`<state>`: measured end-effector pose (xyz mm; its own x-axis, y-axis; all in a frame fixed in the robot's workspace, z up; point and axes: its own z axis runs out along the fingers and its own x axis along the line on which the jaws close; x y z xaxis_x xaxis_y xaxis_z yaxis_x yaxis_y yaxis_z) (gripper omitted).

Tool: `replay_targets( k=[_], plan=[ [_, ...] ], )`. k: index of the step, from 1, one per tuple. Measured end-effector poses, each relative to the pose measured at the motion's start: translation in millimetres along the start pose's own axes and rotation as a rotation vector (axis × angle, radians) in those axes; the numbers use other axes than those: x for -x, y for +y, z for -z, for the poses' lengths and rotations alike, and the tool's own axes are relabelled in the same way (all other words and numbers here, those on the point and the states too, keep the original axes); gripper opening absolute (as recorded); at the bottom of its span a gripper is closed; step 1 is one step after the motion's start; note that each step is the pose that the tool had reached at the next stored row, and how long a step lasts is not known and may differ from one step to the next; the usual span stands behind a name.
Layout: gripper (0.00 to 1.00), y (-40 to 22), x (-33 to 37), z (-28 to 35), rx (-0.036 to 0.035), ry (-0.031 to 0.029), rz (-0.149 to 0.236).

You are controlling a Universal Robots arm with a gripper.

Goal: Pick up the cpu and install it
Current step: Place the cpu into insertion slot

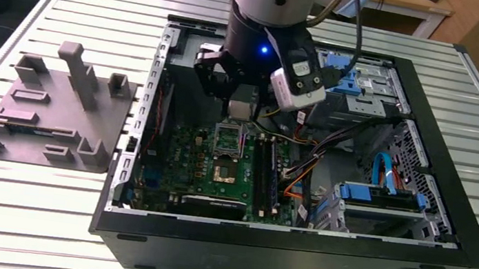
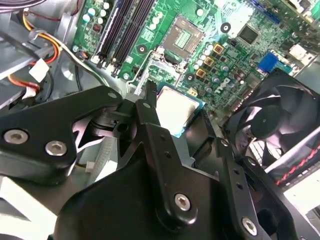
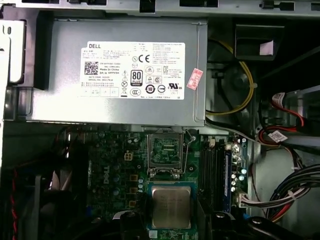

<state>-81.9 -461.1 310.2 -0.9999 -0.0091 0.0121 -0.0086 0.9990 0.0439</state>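
Black gripper (image 2: pixel 177 114) linkages are crowding my second wrist view, and its fingers (image 2: pixel 146 107) are clamping the cpu (image 2: pixel 175 106) by its edges, hanging above the green motherboard (image 2: pixel 210 30). My second wrist view is showing me the open socket (image 3: pixel 165 150) beyond it. My exterior view is adding the case (image 1: pixel 299 243), with a grey fixture block (image 1: pixel 53 110) lying at its nine o'clock. My first wrist view is giving me the power supply (image 3: pixel 65 60).
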Motion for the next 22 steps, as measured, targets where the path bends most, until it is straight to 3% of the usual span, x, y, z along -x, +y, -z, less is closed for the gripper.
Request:
replay_targets(
  k=[4, 10, 17, 22],
  plan=[
    [0.47, -1.1, 0.2, -7.1, 0.0000, -0.0004, -0.010],
    [0.47, -11.0, 0.2, -17.7, 0.0003, -0.0003, -0.010],
    [0.47, -13.1, 0.4, -30.3, 0.0000, -0.0002, -0.010],
    [0.47, -19.8, 0.6, -39.3, 0.0004, -0.0003, -0.010]
  ],
)
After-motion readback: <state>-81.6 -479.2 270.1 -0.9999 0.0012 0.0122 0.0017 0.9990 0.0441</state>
